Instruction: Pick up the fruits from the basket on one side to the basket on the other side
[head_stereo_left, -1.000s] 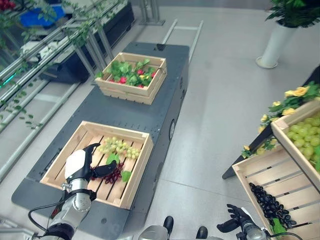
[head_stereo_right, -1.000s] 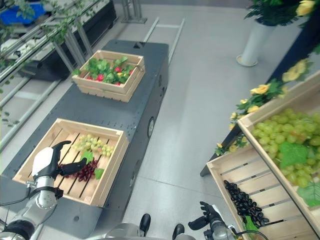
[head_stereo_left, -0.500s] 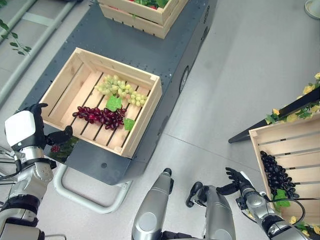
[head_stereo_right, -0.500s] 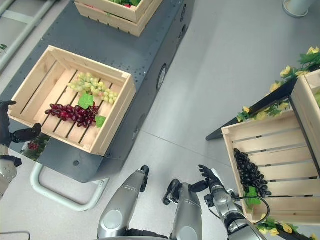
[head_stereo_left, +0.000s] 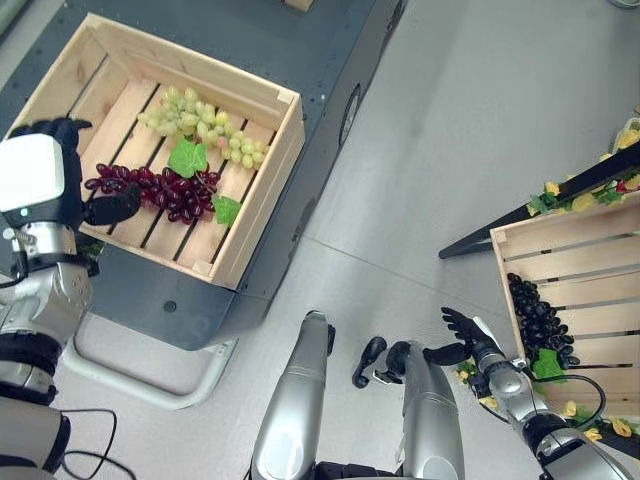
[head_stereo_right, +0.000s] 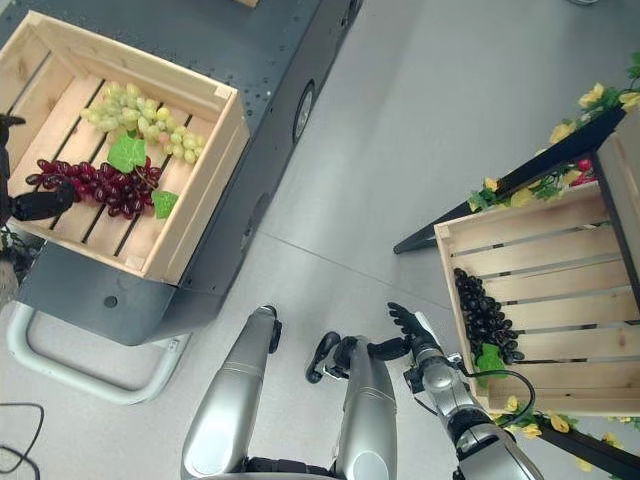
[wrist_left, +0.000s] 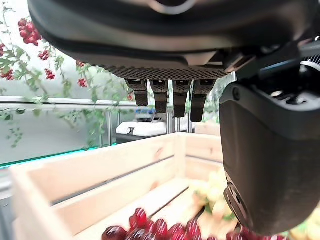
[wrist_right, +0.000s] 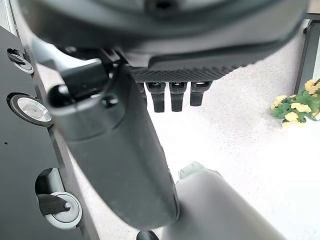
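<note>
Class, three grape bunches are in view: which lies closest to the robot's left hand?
The red bunch: its tip almost reaches the left hand, unlike the green bunch behind it and the black bunch in the far crate.

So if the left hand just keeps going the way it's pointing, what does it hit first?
Probably the red grapes: the left hand is open at the crate's near-left edge, thumb toward that bunch. The green grapes lie farther on. Depth is unclear.
</note>
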